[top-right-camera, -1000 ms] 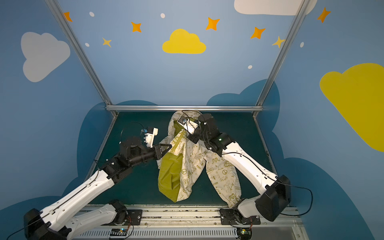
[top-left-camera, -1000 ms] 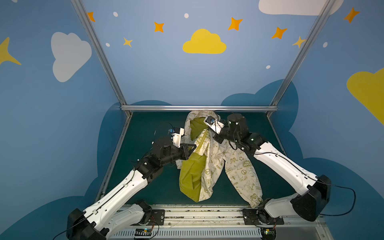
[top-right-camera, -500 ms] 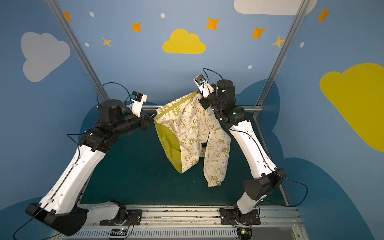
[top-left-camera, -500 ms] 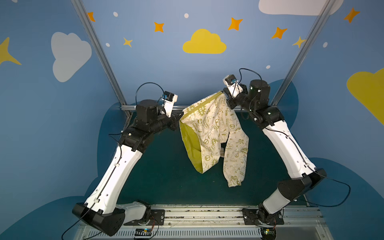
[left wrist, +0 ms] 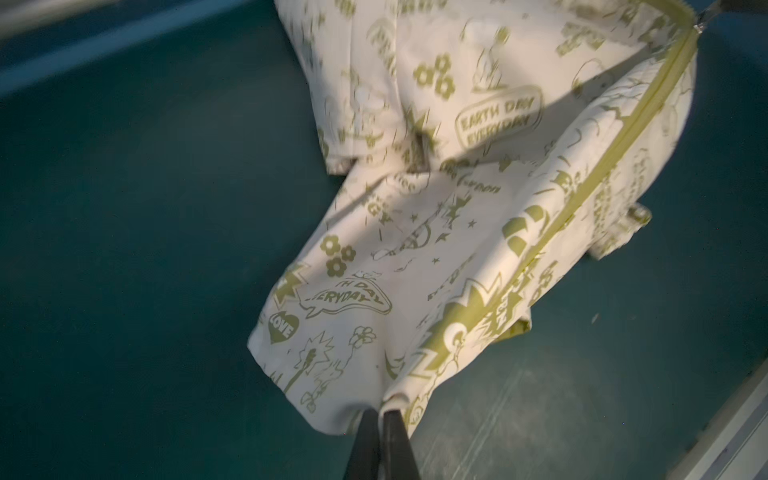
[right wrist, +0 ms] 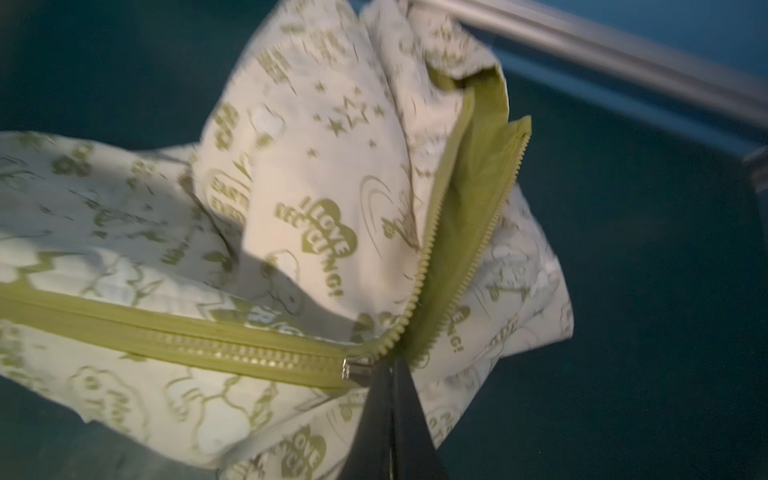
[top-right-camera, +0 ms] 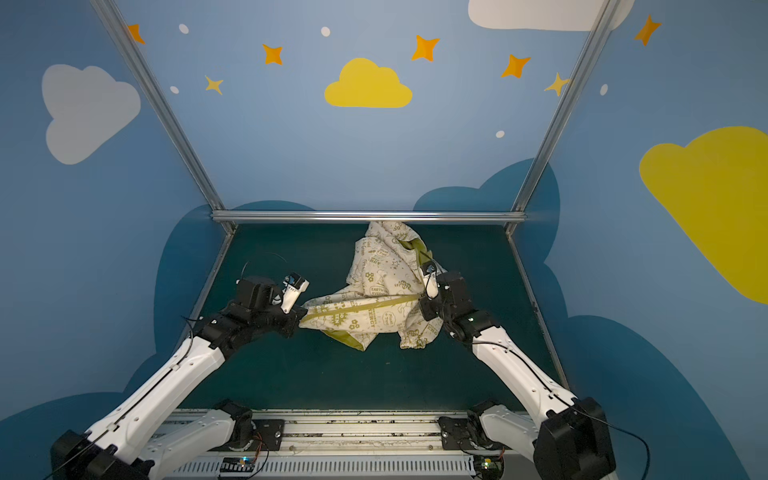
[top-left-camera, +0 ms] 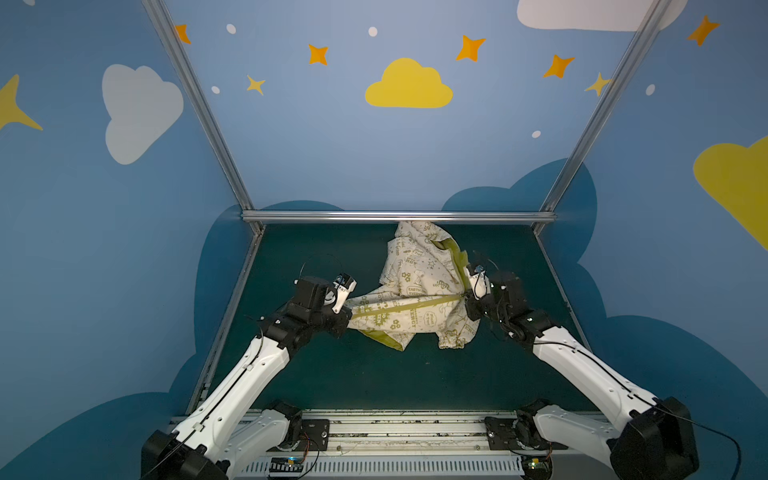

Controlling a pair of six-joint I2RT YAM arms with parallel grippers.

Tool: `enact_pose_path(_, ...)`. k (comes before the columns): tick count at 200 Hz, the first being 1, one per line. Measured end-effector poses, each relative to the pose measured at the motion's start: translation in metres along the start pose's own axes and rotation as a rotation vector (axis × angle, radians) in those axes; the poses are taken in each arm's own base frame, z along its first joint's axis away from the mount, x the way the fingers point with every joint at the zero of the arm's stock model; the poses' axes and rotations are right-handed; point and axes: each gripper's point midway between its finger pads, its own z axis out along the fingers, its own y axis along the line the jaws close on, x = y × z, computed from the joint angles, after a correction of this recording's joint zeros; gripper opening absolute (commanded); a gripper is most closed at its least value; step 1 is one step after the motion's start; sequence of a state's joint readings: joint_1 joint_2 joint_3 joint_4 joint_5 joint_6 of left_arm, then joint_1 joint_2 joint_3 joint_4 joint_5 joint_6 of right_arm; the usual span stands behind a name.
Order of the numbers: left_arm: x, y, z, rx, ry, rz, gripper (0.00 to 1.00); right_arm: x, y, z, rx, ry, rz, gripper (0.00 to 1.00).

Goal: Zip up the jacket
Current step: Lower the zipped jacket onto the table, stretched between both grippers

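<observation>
In both top views the jacket (thin cream fabric, olive print), earlier held aloft, is lowered to counter, stretched btw left gripper clamped on hem & right gripper clamped at zipper slider.

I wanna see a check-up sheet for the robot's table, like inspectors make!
Surface: dark green mat, only the jacket on it.
Job's things: jacket stretched between both grippers; zipper closed partway, open near the hood.
Clutter: nothing seen.
Grippers: left gripper shut on the jacket's bottom edge; right gripper shut at the slider.
Cables: black cables run along both arms.
Surroundings: blue walls with clouds and stars; silver frame.
</observation>
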State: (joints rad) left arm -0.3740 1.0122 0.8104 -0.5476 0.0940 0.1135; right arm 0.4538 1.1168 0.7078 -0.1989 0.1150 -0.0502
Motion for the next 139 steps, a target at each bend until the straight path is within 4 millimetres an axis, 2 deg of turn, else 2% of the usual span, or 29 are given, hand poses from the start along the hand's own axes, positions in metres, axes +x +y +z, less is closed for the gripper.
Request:
enact_pose_path(9,0.003,0.002,0.002,-0.013,0.010,-0.001,0.03,0.013,-0.002,0.004,0.018,0.023,0.022,0.00)
enact_pose_path(23,0.003,0.008,0.001,-0.042,0.007,-0.004,0.03,0.013,-0.009,0.005,0.053,0.013,0.050,0.00)
enact_pose_path(72,0.002,0.051,-0.017,-0.202,-0.030,-0.072,0.03,-0.016,-0.050,0.008,0.208,-0.065,0.101,0.00)
enact_pose_path(106,0.008,0.082,-0.027,-0.289,-0.029,-0.131,0.03,-0.048,-0.089,-0.007,0.334,-0.126,0.145,0.00)
enact_pose_path(124,0.010,0.091,-0.029,-0.309,-0.015,-0.144,0.03,-0.056,-0.111,-0.015,0.408,-0.143,0.179,0.00)
enact_pose_path(139,0.007,0.090,-0.025,-0.288,-0.009,-0.136,0.03,-0.055,-0.119,-0.017,0.437,-0.138,0.200,0.00)
